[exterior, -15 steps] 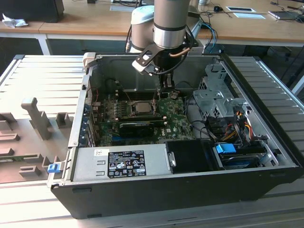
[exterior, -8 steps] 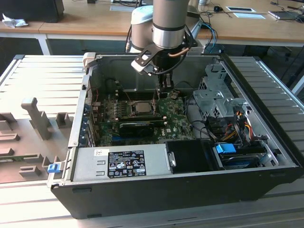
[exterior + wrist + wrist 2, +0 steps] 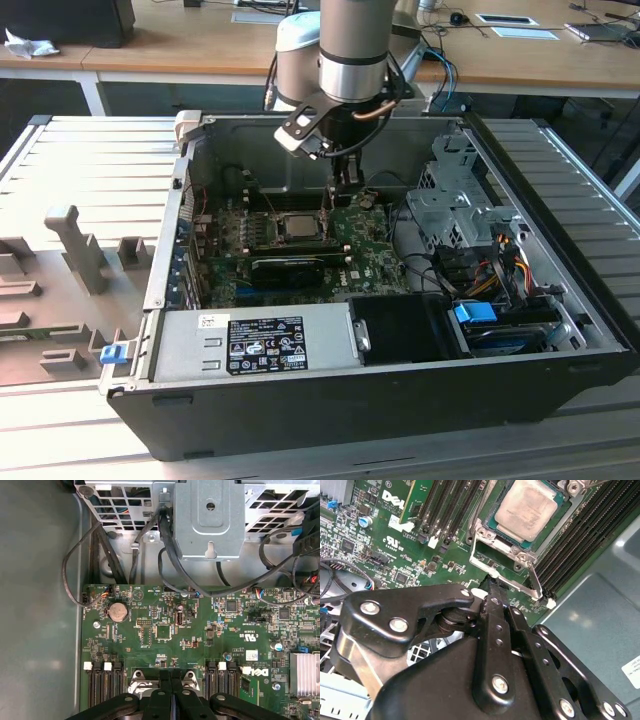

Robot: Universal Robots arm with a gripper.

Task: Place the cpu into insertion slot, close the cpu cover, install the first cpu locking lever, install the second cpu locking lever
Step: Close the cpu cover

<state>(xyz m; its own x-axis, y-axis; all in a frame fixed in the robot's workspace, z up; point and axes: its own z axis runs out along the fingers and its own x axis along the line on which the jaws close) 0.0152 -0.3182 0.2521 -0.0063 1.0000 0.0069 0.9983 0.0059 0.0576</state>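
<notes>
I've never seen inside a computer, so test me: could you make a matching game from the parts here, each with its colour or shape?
Things:
1 cpu
2 battery
3 clip
4 end effector

Looks:
A blue
B black
C round, silvery
D square, silver-grey

Pairs: 1-D, 2-C, 3-A, 4-B

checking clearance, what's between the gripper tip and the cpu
In the second wrist view, the cpu cover edge and a thin metal locking lever lie between the gripper and the cpu.
</notes>
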